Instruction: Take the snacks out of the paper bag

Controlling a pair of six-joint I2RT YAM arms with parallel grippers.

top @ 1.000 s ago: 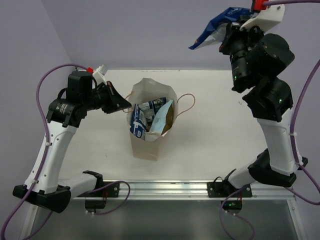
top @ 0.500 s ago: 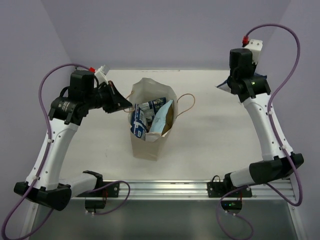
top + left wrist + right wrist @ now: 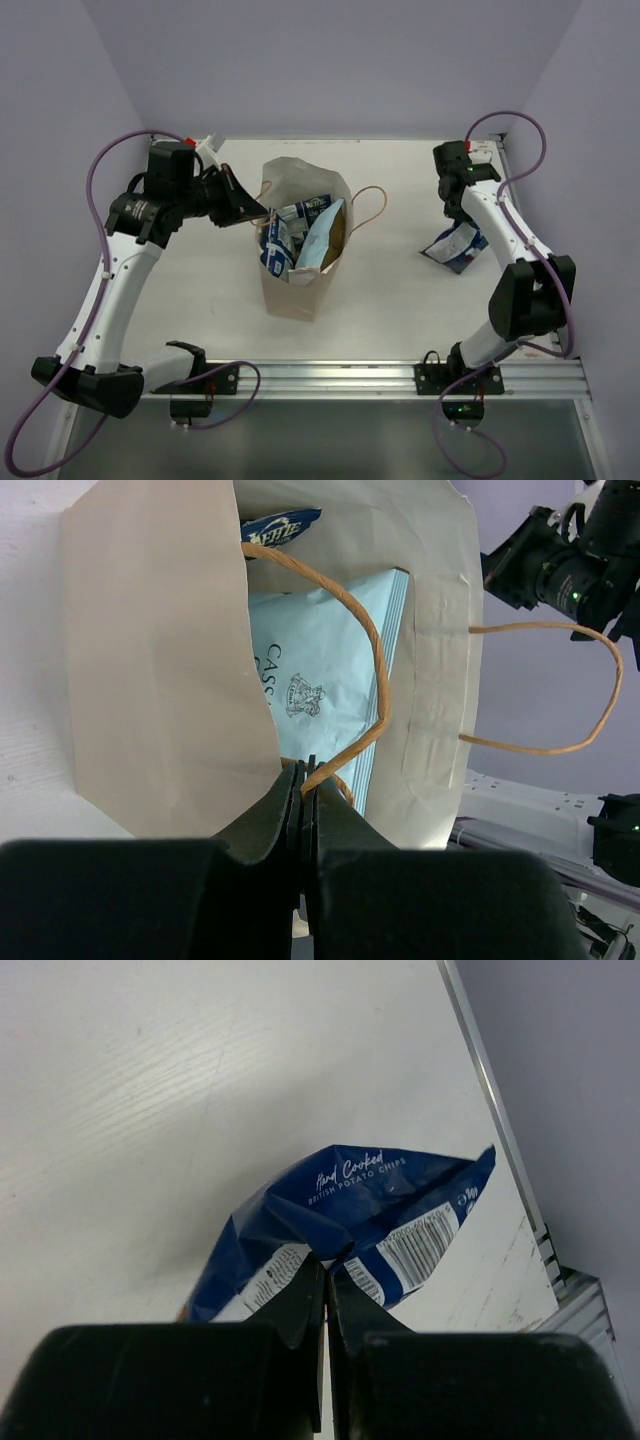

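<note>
Cannot count the dark blue and white crinkly foil packets (image 3: 281, 236) sunk in the light tan kraft paper bag (image 3: 295, 290). Cannot see the near edge of the loose dark blue packet (image 3: 370, 1195) behind the right gripper (image 3: 326, 1265).

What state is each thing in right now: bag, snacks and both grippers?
paper bag: standing, mouth open.
light blue chip bag: inside the paper bag.
dark blue and white packets: inside the paper bag.
dark blue chip packet: out, held above the table.
left gripper: shut on the paper bag at its cord handle.
right gripper: shut on the dark blue chip packet's edge.
</note>
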